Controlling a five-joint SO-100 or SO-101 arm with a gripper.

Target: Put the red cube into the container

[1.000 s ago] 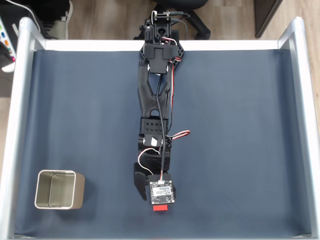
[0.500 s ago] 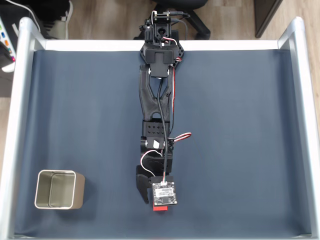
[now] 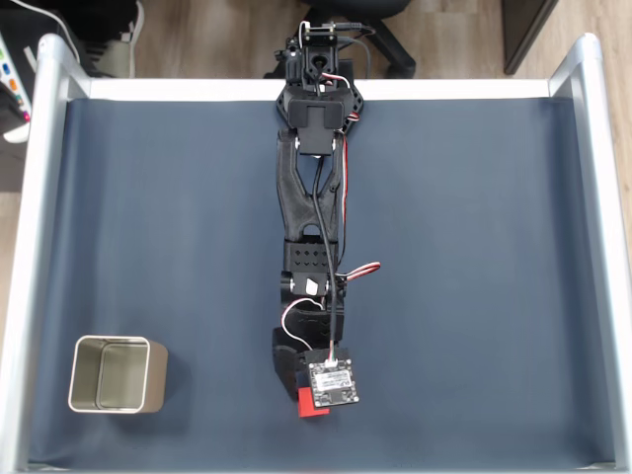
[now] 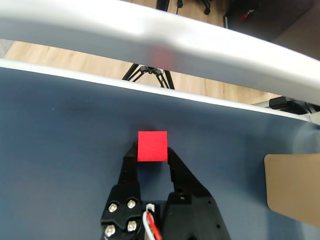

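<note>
The red cube (image 4: pixel 152 145) sits between the tips of my gripper (image 4: pixel 152 154) in the wrist view, and both black fingers (image 4: pixel 131 162) touch its sides. In the fixed view the gripper (image 3: pixel 308 399) is near the mat's front edge, with the cube (image 3: pixel 310 405) peeking out red from under the wrist camera board. The container (image 3: pixel 117 373) stands upright at the front left of the mat, well to the left of the gripper. It holds nothing. The wrist view catches its pale wall (image 4: pixel 292 187) at the right edge.
A dark blue mat (image 3: pixel 474 276) covers the table. Silver metal rails run along its left side (image 3: pixel 30 247) and its right side (image 3: pixel 604 247). In the wrist view a rail (image 4: pixel 150 35) crosses just beyond the cube, with black tripod legs (image 4: pixel 150 74) behind it.
The gripper's left jaw has swung in towards the cube, narrowing the gap. The wrist has turned slightly, and more of the red cube now shows at its left.
</note>
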